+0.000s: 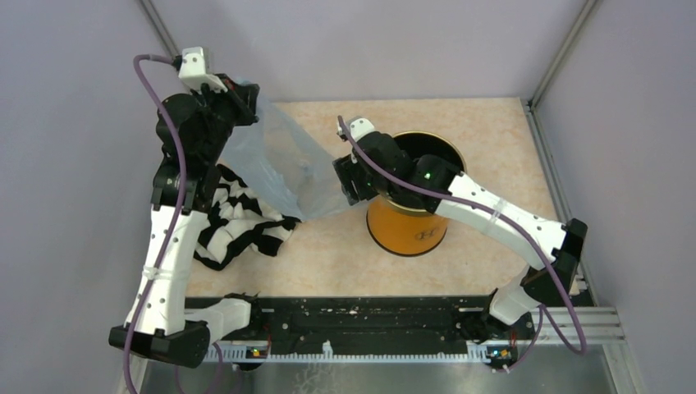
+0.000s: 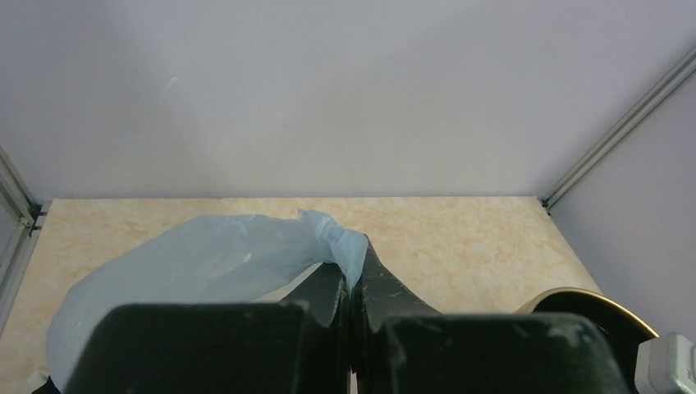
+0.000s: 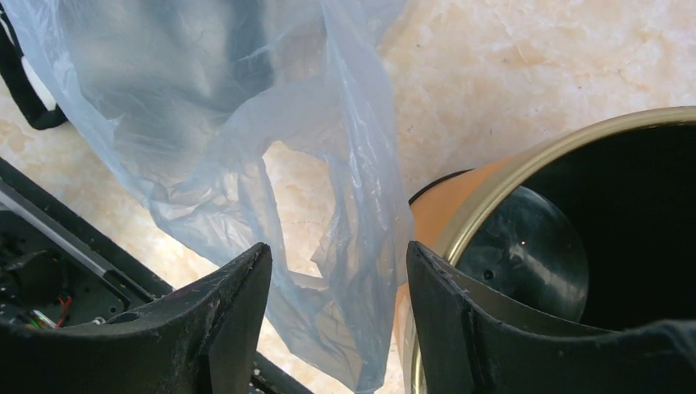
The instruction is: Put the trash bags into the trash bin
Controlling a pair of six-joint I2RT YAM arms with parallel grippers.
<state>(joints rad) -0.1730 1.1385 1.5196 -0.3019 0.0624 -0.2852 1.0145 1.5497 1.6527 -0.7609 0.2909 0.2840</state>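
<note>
The pale-blue trash bag [image 1: 279,164] hangs stretched from my left gripper [image 1: 246,94] down toward the bin. My left gripper [image 2: 353,267] is shut on a corner of the bag [image 2: 205,263], held high at the back left. The orange trash bin [image 1: 408,231] with a gold rim stands upright right of centre; its black inside holds nothing that I can see. My right gripper [image 1: 349,179] is open just left of the bin's rim. In the right wrist view the bag's [image 3: 246,139] lower part hangs between the spread jaws of my right gripper [image 3: 336,254], beside the bin [image 3: 460,201].
A black-and-white striped cloth heap [image 1: 238,222] lies on the table at the left, under the left arm. A black rail [image 1: 369,324] runs along the near edge. Grey walls close the back and sides. The bin's rim also shows in the left wrist view [image 2: 599,297].
</note>
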